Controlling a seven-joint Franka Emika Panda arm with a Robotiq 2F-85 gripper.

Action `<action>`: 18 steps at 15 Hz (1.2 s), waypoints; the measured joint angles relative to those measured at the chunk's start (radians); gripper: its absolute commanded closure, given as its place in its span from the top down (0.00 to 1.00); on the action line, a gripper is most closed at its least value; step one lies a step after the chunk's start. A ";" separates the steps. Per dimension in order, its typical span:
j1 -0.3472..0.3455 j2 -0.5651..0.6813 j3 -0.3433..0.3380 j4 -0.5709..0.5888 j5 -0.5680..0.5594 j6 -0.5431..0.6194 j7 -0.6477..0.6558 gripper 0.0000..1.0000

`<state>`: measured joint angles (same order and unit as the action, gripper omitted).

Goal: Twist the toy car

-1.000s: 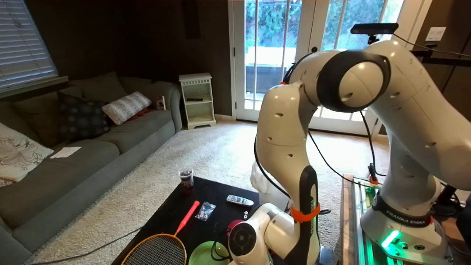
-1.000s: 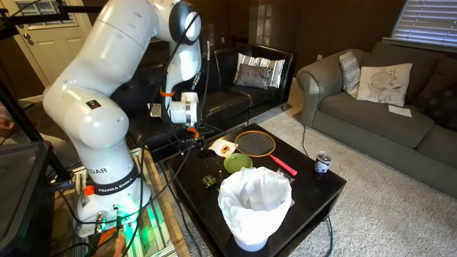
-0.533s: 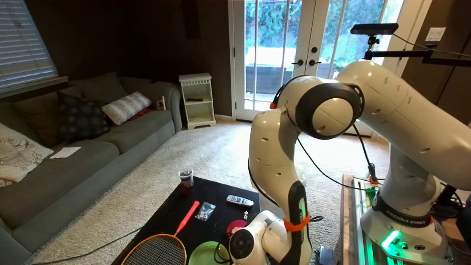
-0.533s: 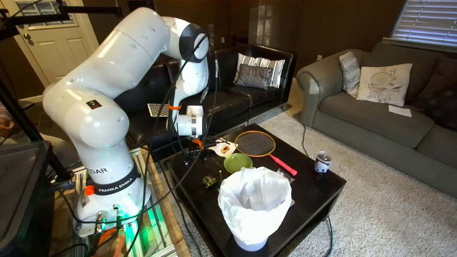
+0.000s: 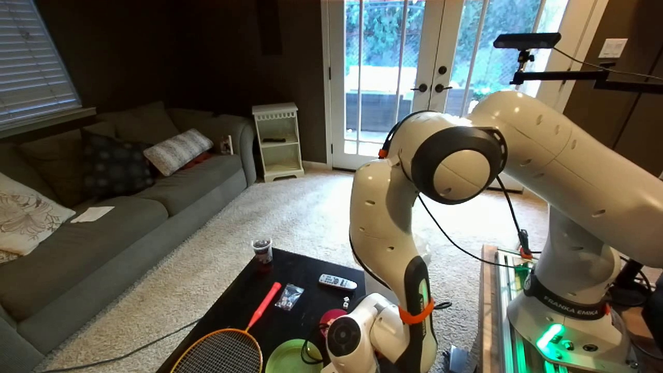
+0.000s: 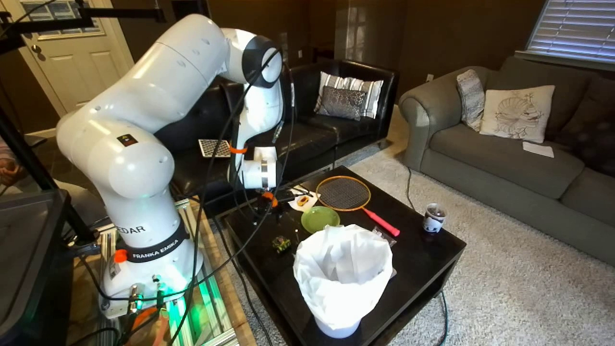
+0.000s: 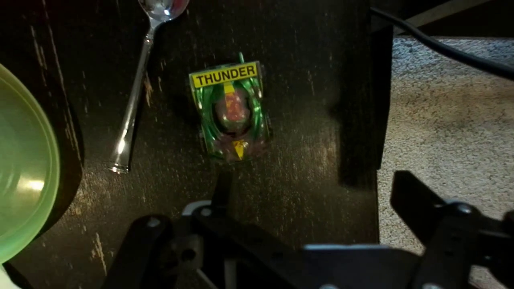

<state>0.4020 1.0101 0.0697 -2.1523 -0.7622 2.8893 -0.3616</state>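
pinch the small green-and-pink plastic toy car (image 7: 232, 114) across its flanks

probably light, stiff, slick. labelled "thunder" in black on yellow. ungripped by the widely parted jaws; resting on the dark wooden worktop (image 7: 305, 120), near a shiny metal spoon (image 7: 133, 96). legible on the black base band (image 6: 156, 250): "franka emika".
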 measured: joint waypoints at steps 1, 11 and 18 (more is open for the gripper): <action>0.012 0.019 -0.028 0.008 -0.018 0.041 0.012 1.00; 0.177 0.194 -0.234 0.097 -0.047 0.338 0.057 1.00; 0.218 0.267 -0.260 0.142 -0.045 0.378 0.057 1.00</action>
<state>0.6201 1.2772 -0.1907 -2.0101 -0.8071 3.2668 -0.3051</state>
